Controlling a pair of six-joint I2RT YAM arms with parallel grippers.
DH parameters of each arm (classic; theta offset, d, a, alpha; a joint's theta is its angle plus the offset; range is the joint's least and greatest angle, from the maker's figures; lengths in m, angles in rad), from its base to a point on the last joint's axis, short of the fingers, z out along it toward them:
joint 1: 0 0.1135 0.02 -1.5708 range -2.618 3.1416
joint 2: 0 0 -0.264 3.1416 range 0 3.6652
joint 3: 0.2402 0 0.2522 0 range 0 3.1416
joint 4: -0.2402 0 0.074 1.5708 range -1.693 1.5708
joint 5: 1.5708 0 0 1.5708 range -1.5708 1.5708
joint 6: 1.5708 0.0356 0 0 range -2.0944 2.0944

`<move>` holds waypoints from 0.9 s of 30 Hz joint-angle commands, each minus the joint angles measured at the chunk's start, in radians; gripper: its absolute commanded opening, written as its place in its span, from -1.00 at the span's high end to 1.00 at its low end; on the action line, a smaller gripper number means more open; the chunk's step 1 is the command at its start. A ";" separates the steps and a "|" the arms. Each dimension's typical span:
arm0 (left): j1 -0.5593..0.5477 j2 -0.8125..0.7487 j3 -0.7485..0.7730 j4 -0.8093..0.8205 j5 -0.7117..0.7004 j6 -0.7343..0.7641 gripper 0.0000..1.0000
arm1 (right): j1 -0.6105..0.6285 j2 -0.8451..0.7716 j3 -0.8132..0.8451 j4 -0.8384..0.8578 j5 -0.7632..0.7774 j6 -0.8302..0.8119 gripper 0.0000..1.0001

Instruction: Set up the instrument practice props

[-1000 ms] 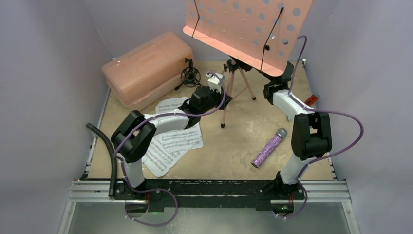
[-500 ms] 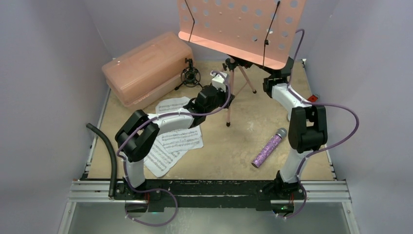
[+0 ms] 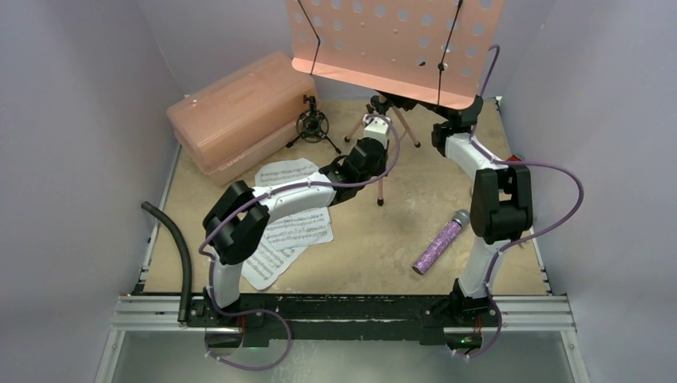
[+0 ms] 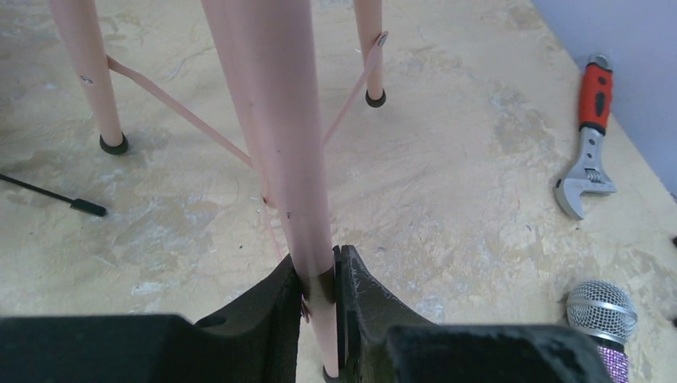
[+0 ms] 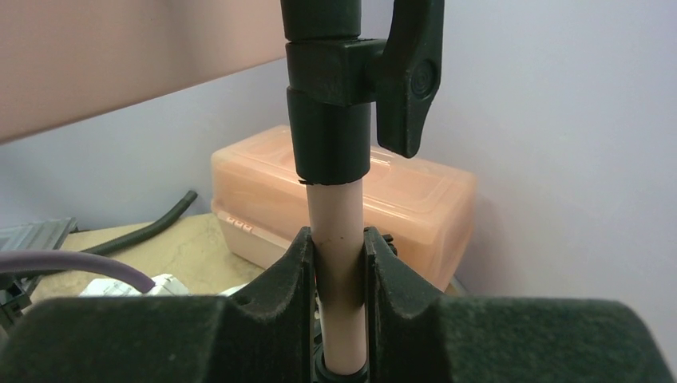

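The pink music stand (image 3: pixel 391 48) stands at the back, its perforated desk tilted over its tripod legs (image 3: pixel 382 171). My left gripper (image 3: pixel 382 148) is shut on the near leg (image 4: pixel 275 120), low down near its foot. My right gripper (image 3: pixel 457 120) is shut on the stand's pink pole (image 5: pixel 338 231), just under the black clamp (image 5: pixel 331 104). Two sheet-music pages (image 3: pixel 279 239) lie by the left arm. The glittery purple microphone (image 3: pixel 441 241) lies near the right arm. The black shock-mount mini tripod (image 3: pixel 313 125) stands beside the pink case.
The big pink plastic case (image 3: pixel 239 108) fills the back left corner. A red-handled wrench (image 4: pixel 591 136) lies by the right wall. A black hose (image 3: pixel 180 255) curves along the left edge. Purple walls close in three sides.
The music stand has swung more upright and its desk has shifted left. My left gripper has moved right and back with the leg. The right gripper has kept hold of the pole.
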 commanded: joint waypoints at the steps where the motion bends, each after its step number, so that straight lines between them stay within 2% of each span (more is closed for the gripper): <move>1: -0.071 0.005 0.093 -0.065 -0.037 0.038 1.00 | -0.003 -0.017 0.023 0.038 0.025 0.118 1.00; 6: -0.099 0.026 0.137 -0.107 -0.077 0.078 1.00 | -0.033 -0.040 -0.012 0.053 0.003 0.146 1.00; 13: -0.148 0.056 0.212 -0.138 -0.076 0.151 1.00 | -0.064 -0.060 -0.069 0.058 -0.047 0.171 1.00; 19: -0.165 0.060 0.216 -0.131 -0.052 0.162 1.00 | -0.079 -0.064 -0.104 0.049 -0.080 0.170 1.00; 20: -0.165 0.055 0.213 -0.132 -0.053 0.169 0.93 | -0.080 -0.066 -0.107 0.041 -0.083 0.168 1.00; 23: -0.163 0.020 0.182 -0.111 -0.047 0.193 0.43 | -0.082 -0.067 -0.113 0.034 -0.094 0.160 1.00; 25: -0.161 -0.016 0.148 -0.092 -0.047 0.215 -0.01 | -0.082 -0.065 -0.110 0.029 -0.103 0.157 1.00; 27: -0.149 -0.063 0.103 -0.068 -0.030 0.234 -0.26 | -0.082 -0.067 -0.107 0.025 -0.108 0.154 1.00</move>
